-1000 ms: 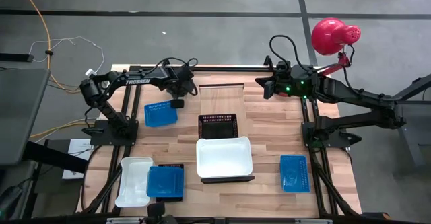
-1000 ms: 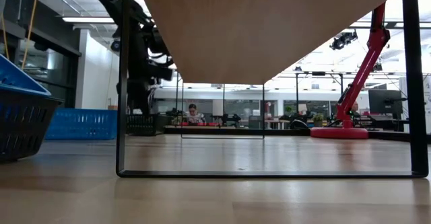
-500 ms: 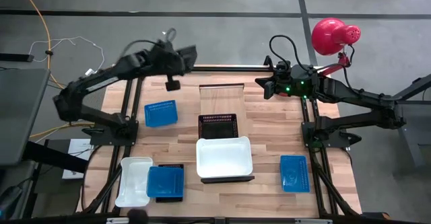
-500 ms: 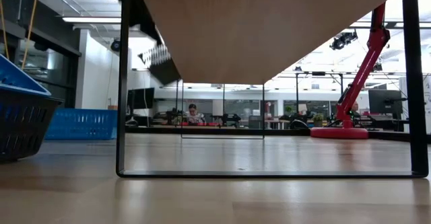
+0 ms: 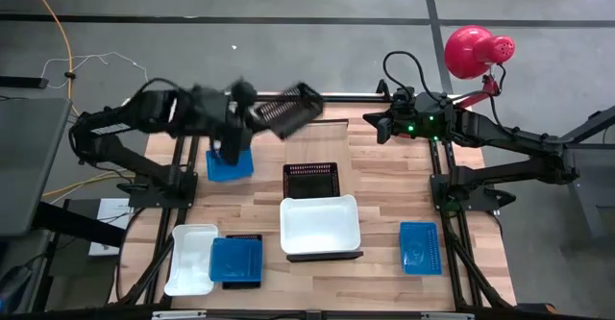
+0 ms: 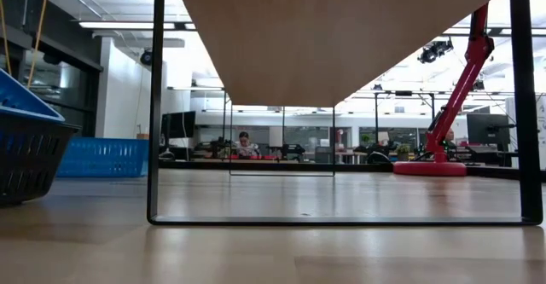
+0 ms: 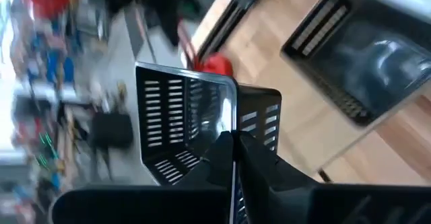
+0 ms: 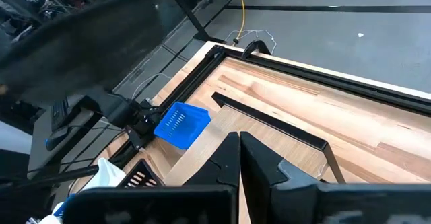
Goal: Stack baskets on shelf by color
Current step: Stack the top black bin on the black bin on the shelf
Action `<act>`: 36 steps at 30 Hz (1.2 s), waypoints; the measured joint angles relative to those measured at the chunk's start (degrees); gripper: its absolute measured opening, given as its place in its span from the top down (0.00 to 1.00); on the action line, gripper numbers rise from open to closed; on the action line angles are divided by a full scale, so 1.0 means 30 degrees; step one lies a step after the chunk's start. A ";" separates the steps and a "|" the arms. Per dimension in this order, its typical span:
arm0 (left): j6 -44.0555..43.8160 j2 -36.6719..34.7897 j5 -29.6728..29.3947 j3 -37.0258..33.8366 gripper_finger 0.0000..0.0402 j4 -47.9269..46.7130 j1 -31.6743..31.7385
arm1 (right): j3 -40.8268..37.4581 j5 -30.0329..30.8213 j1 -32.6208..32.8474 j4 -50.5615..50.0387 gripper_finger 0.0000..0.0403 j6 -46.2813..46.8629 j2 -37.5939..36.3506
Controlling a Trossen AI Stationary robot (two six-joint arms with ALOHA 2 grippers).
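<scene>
Comparing with a second earlier, we saw the left gripper (image 7: 232, 150) had lifted a black basket (image 5: 291, 110), pinched by its rim, toward the shelf (image 5: 318, 142) (another black one already there), while the right gripper (image 5: 377, 125) waited, fingers pressed together.

Black mesh basket (image 5: 291, 110), tilted, airborne

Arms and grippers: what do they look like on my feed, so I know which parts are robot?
Both arms are dark, jointed tubes. The right arm shows a green light and looped black cables near its wrist. The left arm has looped black cable too, but shows no green light. The left gripper and right gripper have two black, tapering fingers.
</scene>
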 joint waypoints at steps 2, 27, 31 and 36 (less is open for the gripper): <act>0.0880 0.0434 -0.0900 0.0027 1.00 0.0216 -0.1312 | 0.0000 -0.0088 0.0000 0.0000 1.00 -0.0007 0.0000; 0.2862 0.2705 -0.2100 -0.0857 1.00 0.0317 -0.5420 | 0.0000 -0.0752 0.0007 0.0000 1.00 -0.0351 0.0000; 0.3363 0.1549 -0.2489 -0.3224 1.00 0.2108 -0.5454 | 0.0000 -0.0744 0.0007 0.0028 1.00 -0.0291 0.0000; 0.5680 -0.0560 -0.2773 -0.6877 1.00 0.6834 -0.5447 | 0.0000 -0.0738 0.0000 0.0218 1.00 -0.0283 0.0007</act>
